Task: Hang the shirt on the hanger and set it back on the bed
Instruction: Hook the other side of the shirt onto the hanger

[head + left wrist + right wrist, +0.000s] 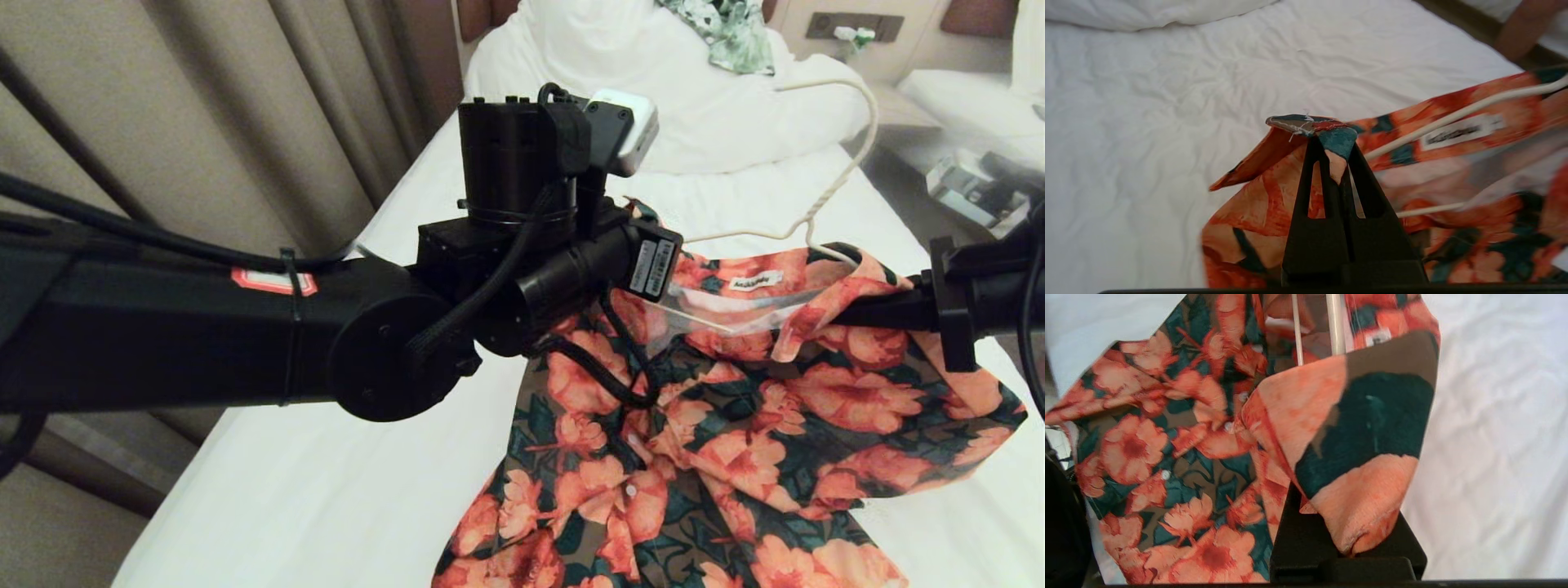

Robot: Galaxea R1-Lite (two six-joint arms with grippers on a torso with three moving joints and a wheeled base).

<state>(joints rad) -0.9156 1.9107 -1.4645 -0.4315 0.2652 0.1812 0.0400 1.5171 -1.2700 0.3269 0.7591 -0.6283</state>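
Shirt held up over the bed

We pinch the shirt (735, 392) at its collar, left hand (1336, 143) and right hand (1331, 498) both clenched on fabric, the hanger (841, 175) threaded inside, above the bed (326, 490).

Head camera above, wrist cameras close, all sharing the shirt (735, 392).

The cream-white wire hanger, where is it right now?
In the head view the cream-white wire hanger is right of centre above the white bed, its hook rising from the collar of the orange-flowered shirt, between the left claw and right claw.
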